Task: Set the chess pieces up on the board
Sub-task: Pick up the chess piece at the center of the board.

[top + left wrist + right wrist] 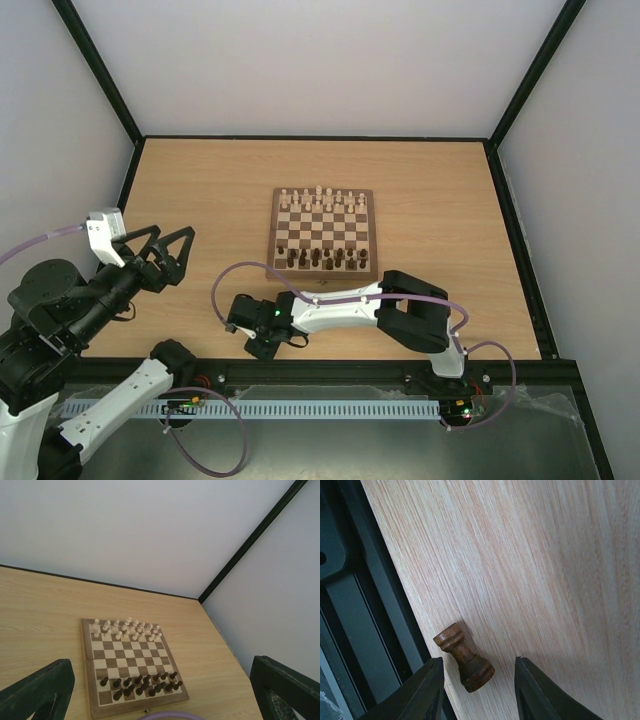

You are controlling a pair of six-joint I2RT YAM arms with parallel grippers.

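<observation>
1. Table: pale wood top, black frame on all sides, white walls behind.

2. Arms: the left arm is raised over the near-left part of the table. The right arm is folded low and reaches left along the near edge.

3. Board: lies flat at the centre of the table, square to the edges. It is well apart from both grippers, and the middle rows are bare.

4. Left gripper: jaws spread wide and holding nothing. It is aimed toward the board, which fills the gap between the fingers in the left wrist view.

5. Right gripper: jaws partly spread and pointed down at the table beside the black rail.

6. Pale pieces: grouped on the two far rows of the board.

7. Dark pieces: grouped on the two near rows, some off-centre on their squares.

8. Dark rook: off the board, on the bare table next to the black rail. It appears to lie on its side between the right gripper's jaws and is not clamped. Contact with the nearer finger cannot be determined
</observation>
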